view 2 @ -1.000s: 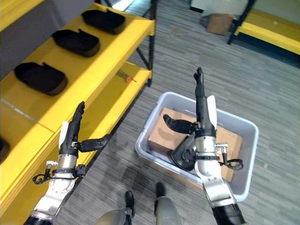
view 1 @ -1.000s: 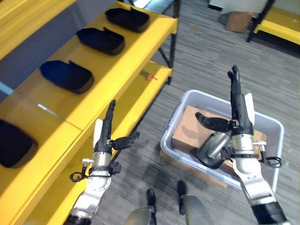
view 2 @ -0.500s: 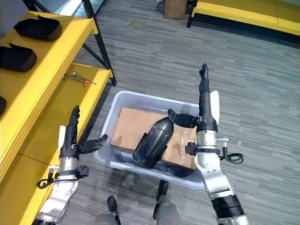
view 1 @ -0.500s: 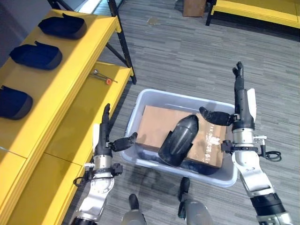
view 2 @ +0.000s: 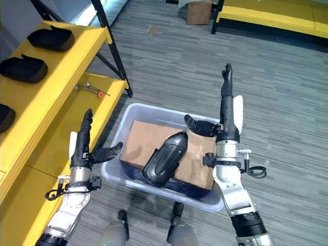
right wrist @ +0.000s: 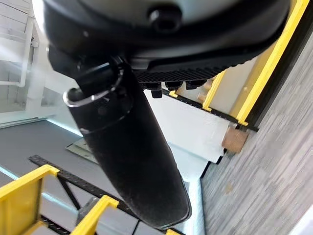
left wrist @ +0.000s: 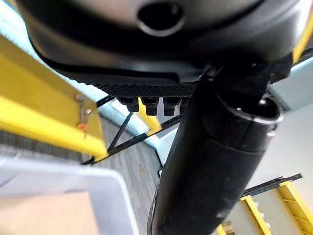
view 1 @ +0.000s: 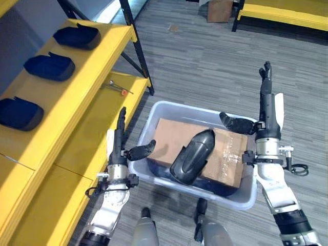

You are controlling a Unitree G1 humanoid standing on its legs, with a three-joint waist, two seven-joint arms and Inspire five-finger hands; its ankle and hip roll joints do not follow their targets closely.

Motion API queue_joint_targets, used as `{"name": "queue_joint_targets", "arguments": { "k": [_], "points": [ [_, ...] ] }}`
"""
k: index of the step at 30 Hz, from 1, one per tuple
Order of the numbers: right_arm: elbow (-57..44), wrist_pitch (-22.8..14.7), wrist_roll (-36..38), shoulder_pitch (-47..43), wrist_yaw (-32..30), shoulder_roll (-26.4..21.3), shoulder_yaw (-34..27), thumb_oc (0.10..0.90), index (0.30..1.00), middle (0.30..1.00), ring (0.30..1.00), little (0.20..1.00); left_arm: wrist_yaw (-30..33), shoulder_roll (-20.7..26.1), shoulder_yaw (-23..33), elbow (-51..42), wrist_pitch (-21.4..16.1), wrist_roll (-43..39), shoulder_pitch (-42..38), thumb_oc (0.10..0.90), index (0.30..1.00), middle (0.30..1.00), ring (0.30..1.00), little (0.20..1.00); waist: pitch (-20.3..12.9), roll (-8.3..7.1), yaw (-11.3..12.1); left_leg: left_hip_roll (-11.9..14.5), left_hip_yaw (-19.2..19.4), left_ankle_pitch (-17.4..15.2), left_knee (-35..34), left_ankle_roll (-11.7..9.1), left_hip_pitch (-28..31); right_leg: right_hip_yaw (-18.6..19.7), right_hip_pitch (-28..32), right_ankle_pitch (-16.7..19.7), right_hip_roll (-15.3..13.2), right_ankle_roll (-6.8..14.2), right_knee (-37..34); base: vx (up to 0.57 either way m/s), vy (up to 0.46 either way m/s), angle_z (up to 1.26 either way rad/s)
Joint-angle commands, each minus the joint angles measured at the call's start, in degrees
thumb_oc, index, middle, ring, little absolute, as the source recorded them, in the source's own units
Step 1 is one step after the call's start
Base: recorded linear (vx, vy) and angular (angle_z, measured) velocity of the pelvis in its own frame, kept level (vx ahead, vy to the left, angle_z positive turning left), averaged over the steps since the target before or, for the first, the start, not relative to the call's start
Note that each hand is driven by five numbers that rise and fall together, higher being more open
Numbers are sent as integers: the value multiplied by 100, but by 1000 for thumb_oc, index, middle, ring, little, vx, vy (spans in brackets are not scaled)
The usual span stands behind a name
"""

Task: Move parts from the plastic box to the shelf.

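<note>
- The left hand (view 1: 120, 147) is raised at the shelf-side end of the plastic box (view 1: 156, 108), its dark fingers straight and pointing up, the thumb stuck out sideways over the box's rim; it is released and holds nothing.
- The right hand (view 1: 266, 120) stands at the opposite end of the box, fingers likewise straight and upright, a white cover along its side, the thumb reaching in over the box; it too is slack and empty.
- Between the two hands, inside the box, lies a black part (view 1: 191, 156): a smooth, rounded, elongated shell with a slight sheen, tilted, its lower end toward the box's near wall and its upper end resting on a cardboard carton (view 1: 173, 134).
- The carton is flat, brown and matte, with a strip of clear glossy tape across the end nearer the right hand; it covers most of the box's floor.
- The box itself is pale grey translucent plastic with rounded corners and a rolled rim, standing on grey striped carpet (view 1: 205, 66).
- Beside the box, on the left hand's side, is the yellow shelf (view 1: 77, 97) with dark metal uprights; three black, shallow, scoop-shaped parts (view 1: 48, 66) sit in a row on its upper board.
- On the lower board, near the box's far corner, lies a slim metal tool with an orange tip (view 1: 117, 88).
</note>
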Motion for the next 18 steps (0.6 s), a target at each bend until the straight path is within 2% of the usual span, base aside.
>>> {"name": "queue_joint_targets", "arguments": {
  "k": [1,4,5,8,11,15,17,18],
  "points": [
    [-418,-566,142,-306,-156,-311,22,900,1000,1000,1000,1000,317,187,544,-616,-464,192,112,900,1000,1000,1000,1000,-406,171,27,3,123,204,-411,-148,307,531,300,-107,-230,845,-226,120,488,-51],
    [-431,-531,152,-230,-75,-311,-1,900,1000,1000,1000,1000,293,217,587,-656,-473,280,160,900,1000,1000,1000,1000,-467,241,26,-57,404,64,-524,-187,487,647,279,-43,-290,886,-226,103,289,-97],
    [-362,-491,228,-192,-6,-251,-12,900,1000,1000,1000,1000,299,283,625,-696,-503,277,173,900,1000,1000,1000,1000,-440,236,14,-208,625,-77,-451,-133,609,741,256,91,-420,971,-226,78,346,-80],
    [-245,-368,89,-149,76,-275,4,900,1000,1000,1000,1000,308,478,712,-686,-559,318,131,900,1000,1000,1000,1000,-352,83,66,-446,979,-343,-245,19,634,953,120,271,-684,1116,-226,33,323,-28],
    [-93,-201,-449,-29,28,-514,-170,900,1000,1000,1000,1000,369,614,854,-749,-576,420,145,900,1000,1000,1000,1000,-255,-121,98,-629,1163,-587,10,116,548,1043,-46,370,-861,1208,-226,4,195,-50],
    [-35,-48,-1313,131,6,-1114,-439,900,1000,1000,1000,1000,356,764,1032,-892,-581,584,196,900,1000,1000,1000,1000,-188,-318,97,-735,1207,-686,126,160,387,1027,-194,443,-964,1272,-226,-6,51,-3],
    [-32,5,-1741,231,41,-1574,-506,900,1000,1000,1000,1000,358,857,1105,-1002,-599,631,227,900,1000,1000,1000,1000,-149,-402,101,-734,1197,-685,162,157,297,995,-251,463,-985,1273,-226,0,0,0],
    [-38,33,-1936,312,258,-1962,-499,900,1000,1000,1000,1000,315,925,1128,-1090,-586,645,263,900,1000,1000,1000,1000,-110,-442,97,-711,1183,-707,181,138,273,959,-256,442,-978,1277,-215,0,0,0]
  ]
}}
